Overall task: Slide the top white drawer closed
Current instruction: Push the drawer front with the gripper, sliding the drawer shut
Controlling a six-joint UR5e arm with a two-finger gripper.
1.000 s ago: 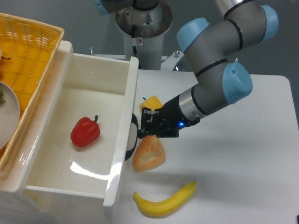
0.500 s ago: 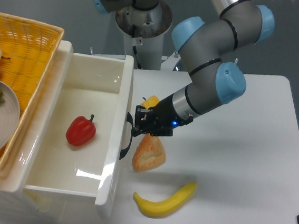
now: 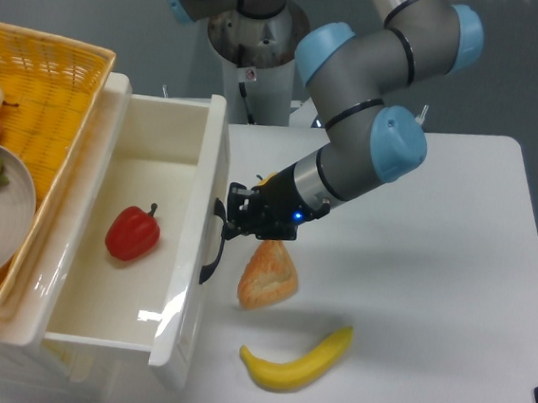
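The top white drawer (image 3: 188,251) is a deep glossy white box, partly open, with a curved black handle (image 3: 215,244) on its front. A red bell pepper (image 3: 131,234) lies inside it. My gripper (image 3: 237,220) is at the drawer front, against the handle. Its black fingers are close together, but I cannot tell whether they grip anything.
A yellow wicker basket (image 3: 65,96) with a plate and fruit sits on top at the left. A bread piece (image 3: 268,275), a banana (image 3: 297,360) and a small yellow piece (image 3: 269,179) lie on the white table (image 3: 431,303) beside the drawer front.
The gripper has moved left against the drawer front, and the drawer has slid left, further in. The red pepper inside has shifted left with it.
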